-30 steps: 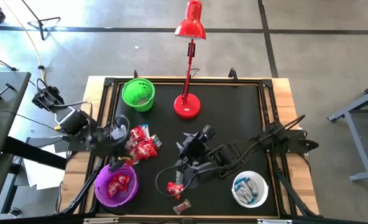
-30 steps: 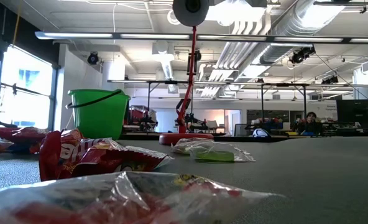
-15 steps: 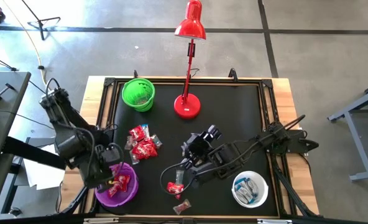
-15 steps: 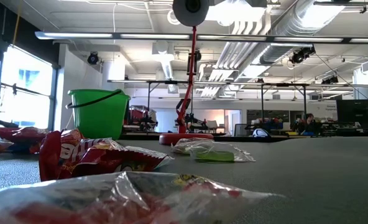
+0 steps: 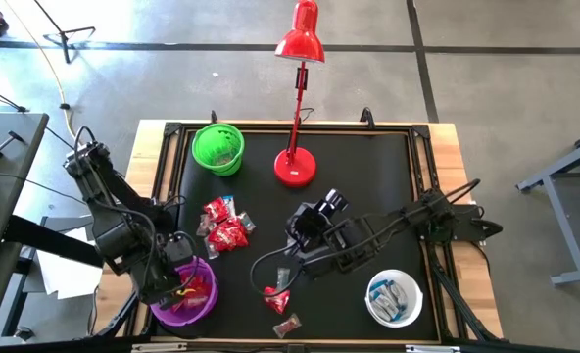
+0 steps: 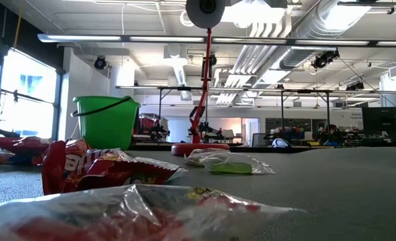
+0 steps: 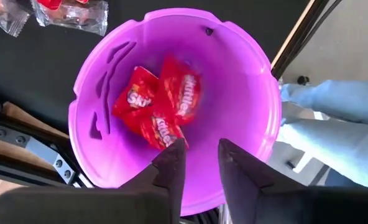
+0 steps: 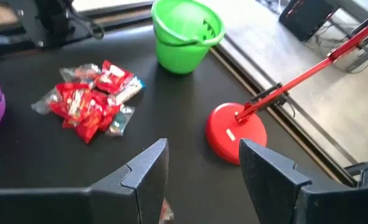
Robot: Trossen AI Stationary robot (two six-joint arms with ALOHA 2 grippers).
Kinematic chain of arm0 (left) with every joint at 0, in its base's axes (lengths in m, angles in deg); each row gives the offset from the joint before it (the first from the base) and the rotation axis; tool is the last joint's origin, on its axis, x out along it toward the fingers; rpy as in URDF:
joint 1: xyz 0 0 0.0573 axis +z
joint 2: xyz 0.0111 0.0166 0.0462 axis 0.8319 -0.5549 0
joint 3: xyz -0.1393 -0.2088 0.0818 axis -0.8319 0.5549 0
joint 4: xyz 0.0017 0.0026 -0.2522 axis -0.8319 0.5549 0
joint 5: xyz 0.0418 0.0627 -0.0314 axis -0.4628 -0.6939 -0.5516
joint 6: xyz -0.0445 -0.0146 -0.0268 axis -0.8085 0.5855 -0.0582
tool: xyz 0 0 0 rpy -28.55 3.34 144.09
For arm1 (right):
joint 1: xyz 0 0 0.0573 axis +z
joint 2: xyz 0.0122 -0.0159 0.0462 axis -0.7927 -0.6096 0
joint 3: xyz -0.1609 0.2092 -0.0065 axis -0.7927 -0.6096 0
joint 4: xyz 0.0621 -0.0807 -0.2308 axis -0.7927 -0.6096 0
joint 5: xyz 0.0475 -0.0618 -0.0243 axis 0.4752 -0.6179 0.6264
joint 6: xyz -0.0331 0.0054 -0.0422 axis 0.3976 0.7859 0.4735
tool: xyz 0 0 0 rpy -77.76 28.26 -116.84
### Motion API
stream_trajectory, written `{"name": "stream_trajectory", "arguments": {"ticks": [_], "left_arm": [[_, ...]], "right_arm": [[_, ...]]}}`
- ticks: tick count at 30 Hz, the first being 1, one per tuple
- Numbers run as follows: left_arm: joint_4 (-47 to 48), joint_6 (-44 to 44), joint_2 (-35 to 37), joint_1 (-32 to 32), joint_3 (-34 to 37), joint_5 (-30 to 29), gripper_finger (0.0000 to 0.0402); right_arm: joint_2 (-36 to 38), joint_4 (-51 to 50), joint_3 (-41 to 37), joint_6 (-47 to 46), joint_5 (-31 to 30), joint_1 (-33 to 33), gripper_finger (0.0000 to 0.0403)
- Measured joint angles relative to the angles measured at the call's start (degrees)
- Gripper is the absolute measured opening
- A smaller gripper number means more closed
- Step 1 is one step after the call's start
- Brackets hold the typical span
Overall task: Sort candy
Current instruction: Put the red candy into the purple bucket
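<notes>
Left claw point(image 7: 195, 163): you hold it above the purple bowl point(image 7: 246, 81), fingers parted, empty; red candies point(image 7: 162, 106) lie inside.
Right claw point(image 8: 199, 177): open, empty, poised mid-worktop.
Unsorted candy pile point(image 5: 223, 224): left-centre, awaiting picks.

Glossy plastic purple bowl point(image 7: 246, 93); crinkly shiny candy point(image 7: 162, 102) wrappers.

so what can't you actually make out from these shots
- Green bowl, high view: too small to tell what is inside; in the low view its wall hides the contents.
- White bowl, high view: the wrappers inside are too small to count.
- Candy under the right claw, high view: partly covered by the arm.
- Nearest candy, low view: blurred.
</notes>
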Motion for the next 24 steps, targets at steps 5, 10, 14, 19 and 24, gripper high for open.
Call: {"name": "stream_trajectory", "arguments": {"ticks": [5, 10, 14, 19, 24], "left_arm": [[-1.59, -1.05, 0.02, 0.72, -0.09, 0.04, 0.0110], [-4.54, 0.65, 0.02, 2.95, -2.47, -2.43, 0.0119], [-4.49, 5.33, 0.02, 5.23, -5.58, -11.66, 0.0117], [-3.22, 11.69, 0.21, 9.07, -9.21, -24.91, 0.0112], [-2.19, 17.07, 1.23, 11.50, -11.33, -30.61, 0.0111]], "right_arm": [[0.00, -3.98, -0.04, -0.44, 4.57, -0.23, 0.0192], [0.05, -3.98, -0.06, 2.38, 6.88, -0.23, 0.0192], [0.24, -3.97, -0.07, 3.97, 8.42, -0.84, 0.0192], [0.28, -3.83, -0.86, 1.42, 9.14, -2.86, 0.0192], [0.37, -1.67, -6.14, -5.10, 13.06, -4.41, 0.0192]]}}
